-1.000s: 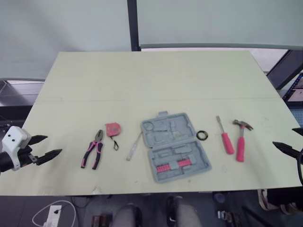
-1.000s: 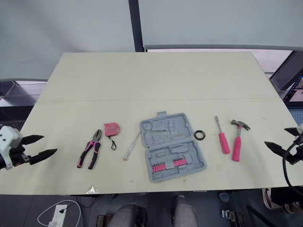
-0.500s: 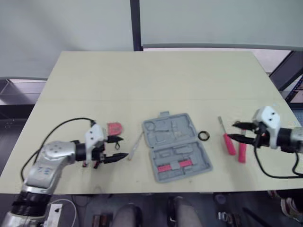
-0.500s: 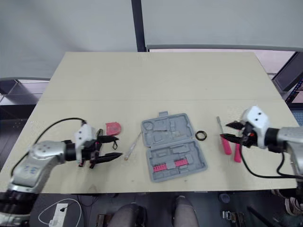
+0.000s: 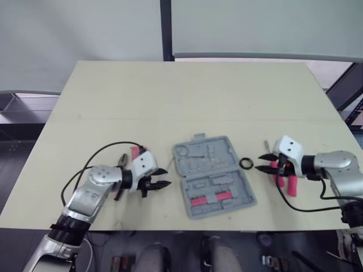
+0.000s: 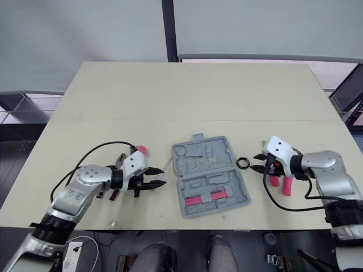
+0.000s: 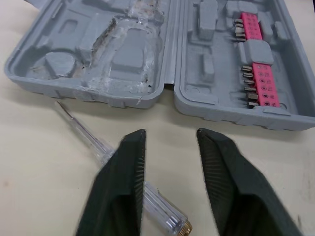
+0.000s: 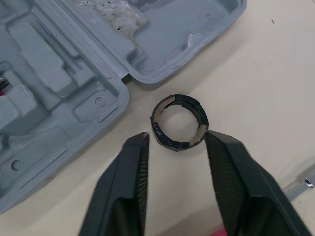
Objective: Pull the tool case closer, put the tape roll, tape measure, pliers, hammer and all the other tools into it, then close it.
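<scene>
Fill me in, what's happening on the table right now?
The tool case lies open at the middle of the table. The left gripper, open and empty, hovers beside it over the clear-handled screwdriver. The right gripper, also open, points at the tape roll lying just off the case's other side. None of the loose tools is in the case yet.

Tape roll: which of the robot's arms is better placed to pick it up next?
Right. The open right gripper points at the tape roll, just ahead of its fingertips; the left gripper sits across the tool case, over the clear screwdriver.
</scene>
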`<action>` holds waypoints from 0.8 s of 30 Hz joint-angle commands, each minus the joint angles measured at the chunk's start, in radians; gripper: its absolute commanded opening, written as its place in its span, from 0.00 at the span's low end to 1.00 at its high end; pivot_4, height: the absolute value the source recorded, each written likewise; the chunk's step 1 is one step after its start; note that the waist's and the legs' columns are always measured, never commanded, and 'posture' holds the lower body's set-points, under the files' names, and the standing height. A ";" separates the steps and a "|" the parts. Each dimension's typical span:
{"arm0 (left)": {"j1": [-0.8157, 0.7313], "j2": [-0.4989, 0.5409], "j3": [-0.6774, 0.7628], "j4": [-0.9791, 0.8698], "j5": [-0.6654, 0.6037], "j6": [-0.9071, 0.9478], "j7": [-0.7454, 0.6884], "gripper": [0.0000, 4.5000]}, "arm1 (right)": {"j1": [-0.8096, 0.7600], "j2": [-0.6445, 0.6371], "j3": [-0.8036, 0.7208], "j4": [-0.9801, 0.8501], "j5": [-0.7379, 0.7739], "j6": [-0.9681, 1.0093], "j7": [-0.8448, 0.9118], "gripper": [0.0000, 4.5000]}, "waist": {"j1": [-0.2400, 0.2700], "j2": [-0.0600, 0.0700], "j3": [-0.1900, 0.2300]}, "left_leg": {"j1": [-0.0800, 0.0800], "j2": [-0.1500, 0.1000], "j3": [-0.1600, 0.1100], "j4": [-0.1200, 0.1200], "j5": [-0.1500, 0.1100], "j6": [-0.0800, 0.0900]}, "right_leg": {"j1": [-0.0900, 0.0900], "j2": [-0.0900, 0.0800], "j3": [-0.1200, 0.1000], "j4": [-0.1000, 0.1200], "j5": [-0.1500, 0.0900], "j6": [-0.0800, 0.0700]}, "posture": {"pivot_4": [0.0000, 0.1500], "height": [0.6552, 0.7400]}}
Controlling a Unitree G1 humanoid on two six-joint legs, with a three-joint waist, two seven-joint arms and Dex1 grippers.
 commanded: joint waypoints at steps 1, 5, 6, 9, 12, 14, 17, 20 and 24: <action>-0.022 -0.025 -0.022 0.016 0.024 -0.025 0.007 0.00 | -0.029 0.016 0.017 0.028 -0.038 -0.034 -0.015 0.00 | 0.002 0.000 0.000 | 0.000 0.000 0.000 0.000 0.000 0.000 | 0.000 0.000 0.000 0.000 0.000 0.000 | 1.00 1.00; -0.046 -0.056 -0.041 0.062 0.057 -0.038 0.020 0.00 | -0.058 0.052 0.039 0.063 -0.070 -0.045 -0.033 0.00 | 0.001 0.000 0.000 | 0.000 0.000 0.000 0.000 0.000 0.000 | 0.000 0.000 0.000 0.000 0.000 0.000 | 1.00 1.00; -0.052 -0.063 -0.045 0.074 0.066 -0.039 0.024 0.00 | -0.062 0.060 0.042 0.068 -0.076 -0.046 -0.034 0.00 | 0.001 0.000 0.000 | 0.000 0.000 0.000 0.000 0.000 0.000 | 0.000 0.000 0.000 0.000 0.000 0.000 | 1.00 1.00; -0.064 -0.078 -0.056 0.091 0.078 -0.040 0.023 0.00 | -0.066 0.077 0.047 0.079 -0.089 -0.053 -0.032 0.00 | 0.000 0.000 0.000 | 0.000 0.000 0.000 0.000 0.000 0.000 | 0.000 0.000 -0.001 0.000 0.000 0.000 | 1.00 1.00; -0.075 -0.089 -0.061 0.102 0.087 -0.036 0.022 0.00 | -0.067 0.089 0.054 0.087 -0.101 -0.060 -0.030 0.00 | 0.001 0.000 0.000 | 0.000 0.000 0.000 0.000 0.000 0.000 | 0.000 0.000 -0.001 0.000 0.000 0.000 | 1.00 1.00; -0.081 -0.094 -0.065 0.112 0.094 -0.035 0.023 0.00 | -0.068 0.097 0.059 0.090 -0.106 -0.062 -0.031 0.00 | 0.000 0.000 0.000 | 0.000 0.000 0.000 0.001 0.000 0.000 | 0.000 0.000 -0.001 0.000 0.000 0.000 | 1.00 1.00; -0.087 -0.104 -0.066 0.130 0.104 -0.043 0.025 0.00 | -0.067 0.104 0.063 0.093 -0.111 -0.066 -0.032 0.00 | 0.000 0.000 0.000 | 0.000 0.000 -0.001 0.001 0.000 0.000 | 0.000 0.000 -0.002 0.001 0.000 0.000 | 1.00 1.00; -0.091 -0.115 -0.066 0.144 0.112 -0.048 0.030 0.00 | -0.064 0.111 0.065 0.090 -0.114 -0.068 -0.031 0.00 | 0.000 0.000 0.000 | 0.000 0.000 -0.001 0.001 0.000 0.000 | 0.000 0.000 -0.002 0.000 0.000 0.000 | 1.00 1.00; -0.095 -0.128 -0.067 0.161 0.123 -0.048 0.039 0.00 | -0.063 0.119 0.068 0.095 -0.121 -0.076 -0.034 0.00 | 0.000 0.000 0.000 | 0.000 0.000 -0.001 0.001 0.000 0.000 | 0.000 0.000 -0.002 0.000 0.000 0.000 | 1.00 1.00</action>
